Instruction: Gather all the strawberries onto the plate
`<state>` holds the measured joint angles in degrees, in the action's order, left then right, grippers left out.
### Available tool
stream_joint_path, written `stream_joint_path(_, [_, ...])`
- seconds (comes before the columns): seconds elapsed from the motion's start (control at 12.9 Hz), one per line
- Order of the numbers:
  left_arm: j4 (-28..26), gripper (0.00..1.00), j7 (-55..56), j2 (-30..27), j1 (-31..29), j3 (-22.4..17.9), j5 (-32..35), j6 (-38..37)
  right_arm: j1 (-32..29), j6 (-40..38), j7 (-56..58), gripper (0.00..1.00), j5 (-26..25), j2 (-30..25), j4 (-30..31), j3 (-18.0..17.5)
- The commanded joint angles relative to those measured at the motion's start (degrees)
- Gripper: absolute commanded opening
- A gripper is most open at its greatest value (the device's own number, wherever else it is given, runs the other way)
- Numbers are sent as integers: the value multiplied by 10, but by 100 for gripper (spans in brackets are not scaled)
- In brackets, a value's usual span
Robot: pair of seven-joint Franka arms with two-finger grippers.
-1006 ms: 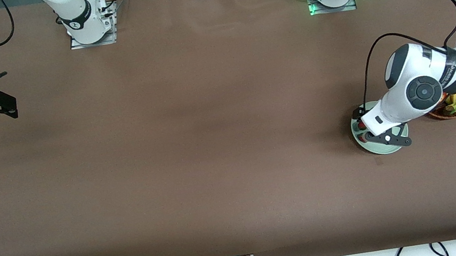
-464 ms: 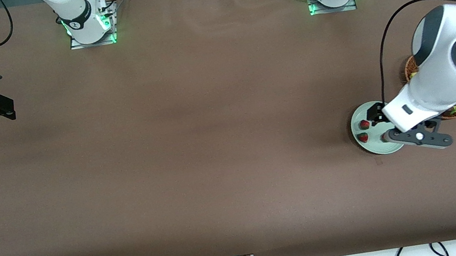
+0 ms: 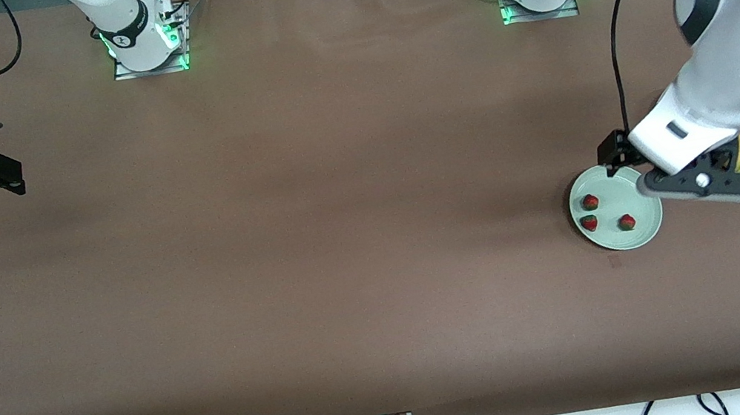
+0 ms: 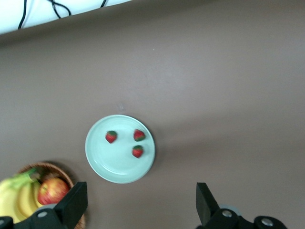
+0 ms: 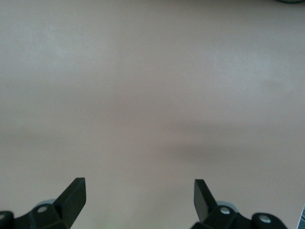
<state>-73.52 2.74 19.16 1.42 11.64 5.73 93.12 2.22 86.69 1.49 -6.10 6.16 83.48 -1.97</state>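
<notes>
You get a high front camera facing both bases, and the left wrist camera shares its plate [image 3: 641, 233] [image 4: 102, 164], looking down from above

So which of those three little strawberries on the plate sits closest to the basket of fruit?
The lone strawberry toward the basket side of the plate; the other two sit paired up by the plate's edge away from the basket.

I see three small red strawberries [image 3: 590, 202] with dark green tops lying apart from one another in the shallow pale mint-green plate [image 3: 638, 237], toward my left arm's end of the table.
</notes>
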Motion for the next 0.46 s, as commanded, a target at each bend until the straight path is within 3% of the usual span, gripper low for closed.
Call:
stream_joint_path(0.0, [-77, 100, -26, -81, 75, -148, -70, 3, -5, 3, 11, 100, 13, -4, -1, -3])
stream_joint_path(0.31, [-290, 100, -17, -205, 33, -152, -74, 149, -10, 2, 10, 100, 39, -3, -1, 1])
stream_joint_path(0.39, [-300, 100, -17, -209, 25, -147, -74, 154, -10, 2, 10, 100, 39, -4, -1, 1])
